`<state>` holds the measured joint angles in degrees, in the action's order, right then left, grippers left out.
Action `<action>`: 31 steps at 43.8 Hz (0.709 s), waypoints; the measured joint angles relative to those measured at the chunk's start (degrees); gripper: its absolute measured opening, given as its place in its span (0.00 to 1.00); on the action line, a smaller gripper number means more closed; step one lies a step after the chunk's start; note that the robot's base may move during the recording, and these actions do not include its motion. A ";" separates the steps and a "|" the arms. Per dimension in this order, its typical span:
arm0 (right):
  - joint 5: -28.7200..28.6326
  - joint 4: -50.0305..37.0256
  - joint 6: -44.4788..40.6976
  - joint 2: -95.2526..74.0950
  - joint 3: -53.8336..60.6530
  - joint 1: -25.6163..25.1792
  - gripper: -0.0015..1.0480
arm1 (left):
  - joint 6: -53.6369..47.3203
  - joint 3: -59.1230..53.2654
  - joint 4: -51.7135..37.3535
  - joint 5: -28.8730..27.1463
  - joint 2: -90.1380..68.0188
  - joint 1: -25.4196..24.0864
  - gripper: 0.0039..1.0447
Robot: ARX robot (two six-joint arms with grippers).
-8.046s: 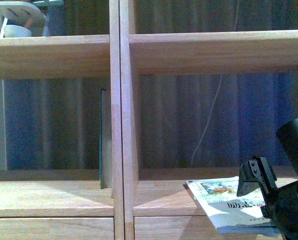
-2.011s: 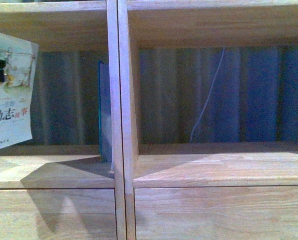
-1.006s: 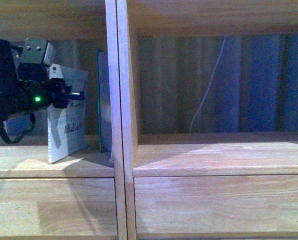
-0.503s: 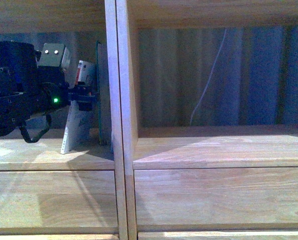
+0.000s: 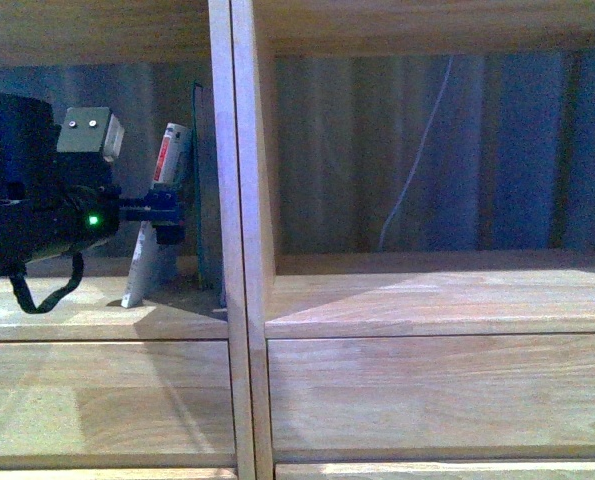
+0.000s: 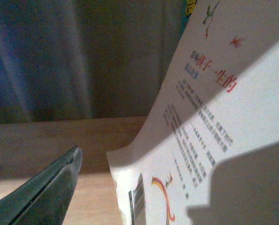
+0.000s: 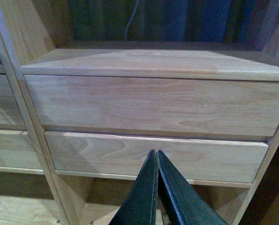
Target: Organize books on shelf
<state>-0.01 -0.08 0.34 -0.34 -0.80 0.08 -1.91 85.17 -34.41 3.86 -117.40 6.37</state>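
Note:
The white paperback (image 5: 149, 262) stands in the shelf's left compartment. It leans to the right, with its red-marked spine top (image 5: 167, 156) against the thin dark teal book (image 5: 205, 200). The teal book stands upright against the centre divider (image 5: 239, 200) of the light-wood shelf. My left gripper (image 5: 165, 212) is open at the paperback's side. In the left wrist view the paperback's white back cover (image 6: 214, 140) fills the right side, and one of my fingers (image 6: 50, 187) shows apart from it. My right gripper (image 7: 156, 157) is shut and empty, facing the shelf's drawer fronts (image 7: 153, 103).
The right compartment's board (image 5: 427, 300) is bare, with a white cable (image 5: 417, 150) hanging behind it against a striped curtain. Drawer fronts (image 5: 427, 400) run below both compartments. A lower open compartment (image 7: 106, 206) shows under the drawers.
The paperback lay in the right compartment, then my left arm brought it into the left one. It now leans on the teal book, and my left gripper has drawn back slightly to the left.

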 joint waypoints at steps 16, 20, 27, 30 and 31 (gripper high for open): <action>0.00 0.00 0.00 0.00 0.00 0.00 0.03 | 1.75 -18.69 -0.50 -11.74 19.19 1.44 0.93; 0.00 0.00 0.00 0.00 0.00 0.00 0.03 | 1.20 -23.87 -0.72 -14.32 26.05 2.49 0.93; 0.00 0.00 0.00 0.00 0.00 0.00 0.03 | -0.50 -35.78 2.23 -22.36 42.95 5.84 0.93; 0.00 0.00 0.00 0.00 0.00 0.00 0.03 | -0.35 -39.78 3.43 -23.85 48.52 6.71 0.93; 0.00 0.00 0.00 0.00 0.00 0.00 0.03 | -0.09 -41.31 4.22 -24.50 50.75 7.10 0.93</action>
<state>-0.01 -0.08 0.34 -0.34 -0.80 0.08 -2.00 43.86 -30.20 -20.64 -66.65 13.47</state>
